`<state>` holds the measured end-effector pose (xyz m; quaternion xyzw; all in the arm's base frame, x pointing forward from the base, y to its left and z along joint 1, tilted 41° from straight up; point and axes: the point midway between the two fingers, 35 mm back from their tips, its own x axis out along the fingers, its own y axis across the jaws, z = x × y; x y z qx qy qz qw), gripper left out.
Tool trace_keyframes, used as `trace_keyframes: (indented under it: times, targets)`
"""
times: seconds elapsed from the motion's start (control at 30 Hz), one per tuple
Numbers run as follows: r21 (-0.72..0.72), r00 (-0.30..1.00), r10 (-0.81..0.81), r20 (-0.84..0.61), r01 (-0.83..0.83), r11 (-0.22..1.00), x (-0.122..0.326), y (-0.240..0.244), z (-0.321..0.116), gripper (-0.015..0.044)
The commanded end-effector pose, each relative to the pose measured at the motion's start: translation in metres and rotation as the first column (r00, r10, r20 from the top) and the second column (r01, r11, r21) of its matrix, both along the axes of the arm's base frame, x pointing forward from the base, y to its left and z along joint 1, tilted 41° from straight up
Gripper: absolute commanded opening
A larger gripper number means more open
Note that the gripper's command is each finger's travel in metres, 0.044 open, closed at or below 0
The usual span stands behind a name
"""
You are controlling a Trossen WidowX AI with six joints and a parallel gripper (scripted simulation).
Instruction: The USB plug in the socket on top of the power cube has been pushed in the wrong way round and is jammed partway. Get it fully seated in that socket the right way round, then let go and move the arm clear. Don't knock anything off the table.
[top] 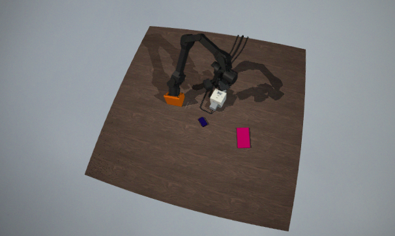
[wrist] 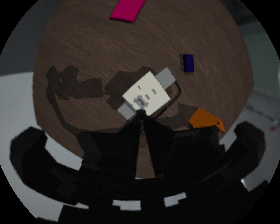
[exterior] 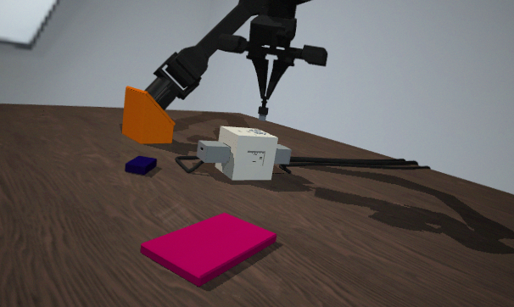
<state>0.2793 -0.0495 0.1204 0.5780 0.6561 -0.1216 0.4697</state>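
The white power cube (top: 218, 98) (exterior: 252, 170) (wrist: 156, 90) stands on the table, with socket marks on its top and on a side face. My gripper (exterior: 264, 101) (wrist: 141, 117) points down and is shut on the USB plug (exterior: 263, 111), a small dark body with a pale metal end pointing down. In the exterior view the plug hangs above the level of the cube's top with a gap, out of the socket. In the wrist view my fingertips overlap the near corner of the cube's top and hide the plug. Which way round the plug faces cannot be told.
Grey plugs (top: 213, 106) (exterior: 214, 152) (wrist: 166, 77) stick out of two opposite sides of the cube, with black cables (exterior: 345, 162) on the table. An orange block (top: 175, 100) (exterior: 143, 120) (wrist: 203, 119) is at the arm's base. A dark blue block (top: 203, 122) (exterior: 141, 165) (wrist: 188, 63) and a pink slab (top: 243, 137) (exterior: 209, 248) (wrist: 127, 10) lie nearby.
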Motion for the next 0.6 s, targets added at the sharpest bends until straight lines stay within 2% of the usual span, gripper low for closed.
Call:
trace_keyframes:
  times: [0.0,0.57]
  targets:
    - [0.008,0.994,-0.082,-0.07,0.083,0.997,0.0002,-0.0001,-0.0001,0.0]
    - [-0.016,0.852,-0.388,-0.35,0.409,0.912,0.0002,-0.0001,-0.0001,0.0]
